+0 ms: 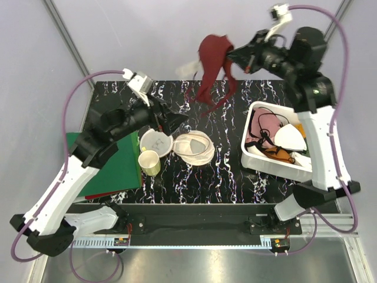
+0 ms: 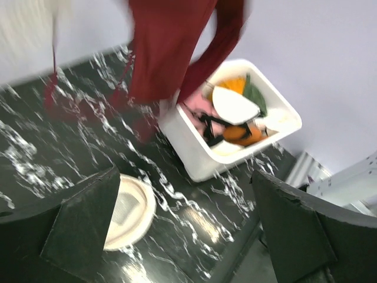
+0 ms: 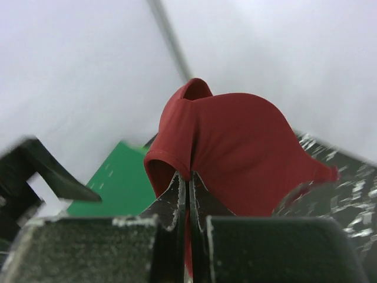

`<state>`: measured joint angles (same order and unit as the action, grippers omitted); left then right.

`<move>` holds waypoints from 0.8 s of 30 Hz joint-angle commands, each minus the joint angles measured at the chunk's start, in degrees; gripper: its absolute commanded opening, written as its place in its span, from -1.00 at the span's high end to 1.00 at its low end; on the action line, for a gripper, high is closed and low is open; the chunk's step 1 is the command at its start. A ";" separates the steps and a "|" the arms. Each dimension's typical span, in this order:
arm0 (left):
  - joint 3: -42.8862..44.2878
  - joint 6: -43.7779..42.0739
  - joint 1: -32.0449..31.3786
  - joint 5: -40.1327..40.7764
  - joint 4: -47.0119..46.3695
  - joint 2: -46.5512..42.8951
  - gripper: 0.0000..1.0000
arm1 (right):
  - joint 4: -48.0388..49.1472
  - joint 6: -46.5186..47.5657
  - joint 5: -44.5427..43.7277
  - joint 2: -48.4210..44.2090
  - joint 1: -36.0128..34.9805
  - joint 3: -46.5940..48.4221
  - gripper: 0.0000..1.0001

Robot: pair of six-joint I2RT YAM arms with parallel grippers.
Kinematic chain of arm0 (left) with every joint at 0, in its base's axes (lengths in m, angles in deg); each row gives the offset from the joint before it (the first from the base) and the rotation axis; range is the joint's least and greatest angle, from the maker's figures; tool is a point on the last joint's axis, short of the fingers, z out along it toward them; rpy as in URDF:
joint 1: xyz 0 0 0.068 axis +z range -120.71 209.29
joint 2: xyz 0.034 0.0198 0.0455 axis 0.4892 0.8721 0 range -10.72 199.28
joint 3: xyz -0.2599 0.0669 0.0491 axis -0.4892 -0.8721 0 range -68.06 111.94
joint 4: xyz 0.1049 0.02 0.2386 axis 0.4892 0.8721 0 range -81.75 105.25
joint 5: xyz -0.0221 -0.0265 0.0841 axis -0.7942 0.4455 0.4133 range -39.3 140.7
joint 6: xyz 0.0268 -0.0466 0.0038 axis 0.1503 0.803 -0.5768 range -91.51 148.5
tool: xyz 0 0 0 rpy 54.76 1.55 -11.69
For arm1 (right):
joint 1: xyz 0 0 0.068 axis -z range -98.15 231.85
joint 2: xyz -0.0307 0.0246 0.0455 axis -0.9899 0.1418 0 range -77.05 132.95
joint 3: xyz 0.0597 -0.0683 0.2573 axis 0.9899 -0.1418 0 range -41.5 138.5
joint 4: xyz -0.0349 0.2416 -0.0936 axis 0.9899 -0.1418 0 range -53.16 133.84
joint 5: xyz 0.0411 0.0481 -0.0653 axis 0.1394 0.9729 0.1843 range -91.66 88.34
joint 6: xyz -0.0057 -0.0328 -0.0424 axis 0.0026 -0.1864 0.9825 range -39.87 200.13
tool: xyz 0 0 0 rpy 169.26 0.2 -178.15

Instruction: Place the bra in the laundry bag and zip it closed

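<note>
Clamps right gripper (image 1: pixel 231 56) shut on bra (image 1: pixel 213 66), raised beyond laundry bag (image 1: pixel 194 150) to hang free; poises left gripper (image 1: pixel 172 121) open beside bag, likely to steady it.

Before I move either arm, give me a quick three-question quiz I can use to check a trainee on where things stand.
1. True or false: the bra is already inside the laundry bag.
2. Fill in the blank: the left gripper, pointing toward the laundry bag, is ___ (open or shut).
3. What holds the bra?
A) the right gripper, shut on the fabric
B) the left gripper
C) nothing, it lies flat on the table

Key: 1 false, the bra is held up behind the table and the bag lies on it. 2 open. 3 A.
</note>
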<state>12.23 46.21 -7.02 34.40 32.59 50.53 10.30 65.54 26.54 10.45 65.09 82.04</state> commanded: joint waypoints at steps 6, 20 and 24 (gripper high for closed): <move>6.28 -3.21 0.02 2.76 -3.24 -1.75 -0.98 | -0.22 1.23 5.02 5.40 -7.68 -4.44 1.00; 3.73 1.96 2.91 4.42 -2.36 2.46 -0.98 | 36.88 -6.42 2.14 -4.10 -7.86 -33.80 1.00; 1.28 11.61 8.43 2.33 -5.96 6.24 -0.98 | 35.56 -1.51 -4.90 -3.48 -7.86 -35.12 1.00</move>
<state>15.99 48.64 -3.40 37.22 30.97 52.96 38.06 60.41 29.67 9.56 57.31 47.64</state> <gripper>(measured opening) 0.987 0.014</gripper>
